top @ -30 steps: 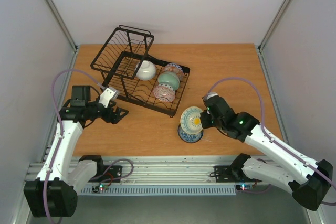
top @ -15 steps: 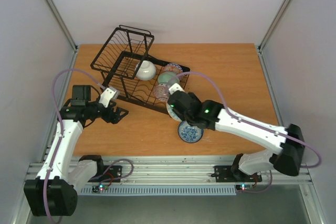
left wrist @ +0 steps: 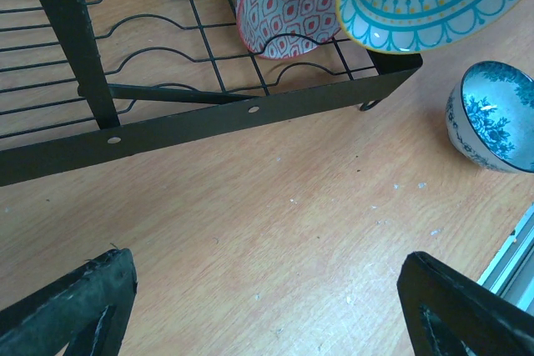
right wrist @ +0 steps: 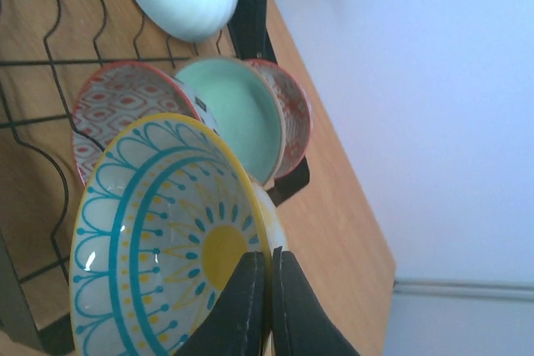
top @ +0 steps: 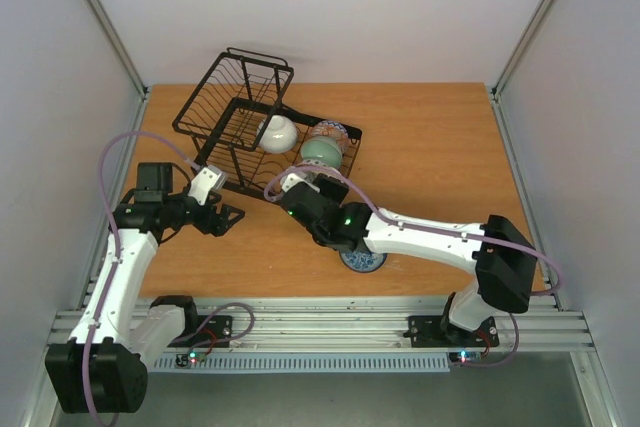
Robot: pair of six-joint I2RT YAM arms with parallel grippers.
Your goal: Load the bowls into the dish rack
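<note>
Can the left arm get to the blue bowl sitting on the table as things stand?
Probably not cleanly. The left fingers stand open and the table toward the blue bowl is bare, but the right arm stretches across above that bowl, so a reach from above would likely collide.

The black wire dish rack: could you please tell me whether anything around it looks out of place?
One thing: a blue floral ceramic bowl sits upright on the wooden table, apart from the black wire dish rack and near its corner. Nothing looks spilled or broken.
</note>
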